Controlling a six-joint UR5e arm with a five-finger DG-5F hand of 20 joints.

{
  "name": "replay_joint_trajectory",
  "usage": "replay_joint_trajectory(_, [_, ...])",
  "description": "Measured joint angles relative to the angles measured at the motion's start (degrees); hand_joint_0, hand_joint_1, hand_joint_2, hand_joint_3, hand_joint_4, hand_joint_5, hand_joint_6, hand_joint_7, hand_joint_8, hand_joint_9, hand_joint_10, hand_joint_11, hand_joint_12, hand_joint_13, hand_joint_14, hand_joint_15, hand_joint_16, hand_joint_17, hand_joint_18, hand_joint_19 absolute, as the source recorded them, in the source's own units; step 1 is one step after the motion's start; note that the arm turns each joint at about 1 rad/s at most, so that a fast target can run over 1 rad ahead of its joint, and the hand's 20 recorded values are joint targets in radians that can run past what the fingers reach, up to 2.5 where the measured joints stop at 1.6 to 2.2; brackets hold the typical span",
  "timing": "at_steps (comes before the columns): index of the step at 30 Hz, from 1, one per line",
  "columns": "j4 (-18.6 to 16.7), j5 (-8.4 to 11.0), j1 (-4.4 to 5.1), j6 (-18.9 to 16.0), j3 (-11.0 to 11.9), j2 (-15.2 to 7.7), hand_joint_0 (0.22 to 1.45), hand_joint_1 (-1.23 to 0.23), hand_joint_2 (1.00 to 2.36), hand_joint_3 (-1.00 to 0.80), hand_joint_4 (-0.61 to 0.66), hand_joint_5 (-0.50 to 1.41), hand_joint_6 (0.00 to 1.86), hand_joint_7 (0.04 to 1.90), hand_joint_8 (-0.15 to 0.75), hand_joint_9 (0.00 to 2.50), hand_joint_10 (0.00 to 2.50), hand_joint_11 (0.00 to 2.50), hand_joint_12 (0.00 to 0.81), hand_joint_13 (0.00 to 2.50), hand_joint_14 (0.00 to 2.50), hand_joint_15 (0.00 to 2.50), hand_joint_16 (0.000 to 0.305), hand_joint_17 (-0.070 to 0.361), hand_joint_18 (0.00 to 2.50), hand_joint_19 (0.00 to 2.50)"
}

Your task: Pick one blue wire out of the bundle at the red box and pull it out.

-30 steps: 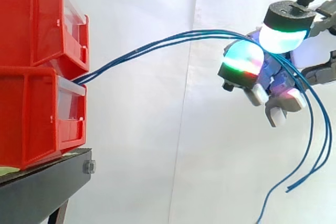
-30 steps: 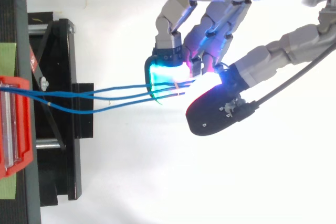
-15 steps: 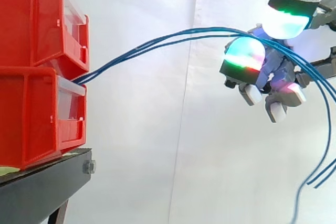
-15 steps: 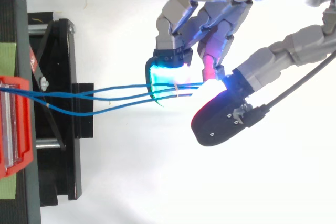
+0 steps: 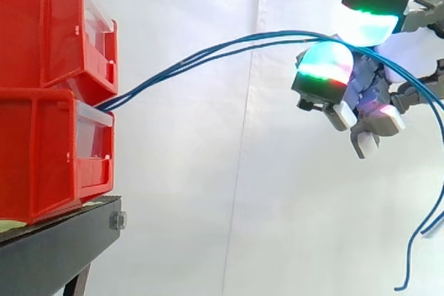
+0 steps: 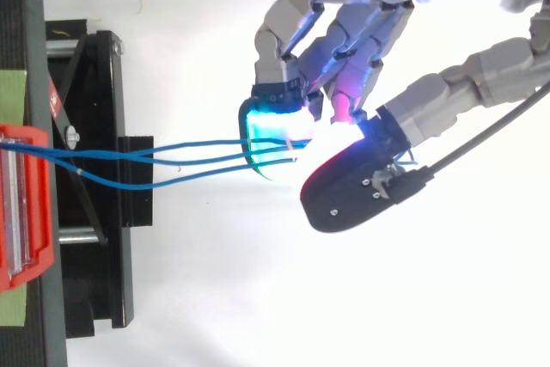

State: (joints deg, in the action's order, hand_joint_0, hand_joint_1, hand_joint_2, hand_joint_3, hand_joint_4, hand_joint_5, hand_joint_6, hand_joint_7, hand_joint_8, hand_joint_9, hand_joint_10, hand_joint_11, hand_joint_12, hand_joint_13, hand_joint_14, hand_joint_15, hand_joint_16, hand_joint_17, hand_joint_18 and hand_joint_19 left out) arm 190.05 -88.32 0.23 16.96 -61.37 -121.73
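My hand (image 6: 361,6) at right is pinched, thumb vs finger pad, on the blue wires (image 5: 182,66) arcing over from the red bins (image 5: 41,150) at left, so I reckon: shed extras, hold 1 strand firm & pull straight right w/o jerking.

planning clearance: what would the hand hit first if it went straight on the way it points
Pointing left along the blue wires it pinches, the hand has free air ahead, then probably the upper red bin; depth is uncertain.
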Motion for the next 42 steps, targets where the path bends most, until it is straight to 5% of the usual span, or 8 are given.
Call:
replay_joint_trajectory(9, [-0.04,0.03,0.42,-1.43,0.02,0.00,0.74,-0.88,1.02,-0.28,0.18,-0.22,0.98,0.85,0.345,0.77,0.01,0.73,0.433,0.94,0.02,0.54,0.056,0.126,0.92,0.50])
replay_joint_trajectory(18, [0.11,0.01,0.81,-2.93,0.15,0.01,0.70,-0.89,1.00,-0.50,0.17,-0.22,0.96,0.80,0.330,0.77,0.01,0.73,0.430,0.92,0.02,0.54,0.056,0.126,0.91,0.49])
replay_joint_trajectory(23, [0.10,0.01,1.00,-3.41,0.25,0.02,0.58,-0.76,1.00,-0.50,0.19,-0.20,0.94,0.84,0.349,0.82,0.01,0.72,0.434,0.93,0.02,0.56,0.057,0.127,0.91,0.53])
replay_joint_trajectory(29, [0.14,0.02,1.17,-3.71,0.33,0.01,0.60,-0.57,1.00,-0.49,0.18,-0.17,0.93,0.91,0.364,0.90,0.01,0.72,0.439,0.97,0.02,0.56,0.057,0.127,0.90,0.58])
replay_joint_trajectory(42, [0.14,0.13,1.50,-3.72,0.73,0.00,0.67,-0.76,1.01,-0.36,0.12,-0.17,0.95,0.95,0.363,0.93,0.01,0.73,0.434,0.99,0.02,0.56,0.055,0.125,0.93,0.55])
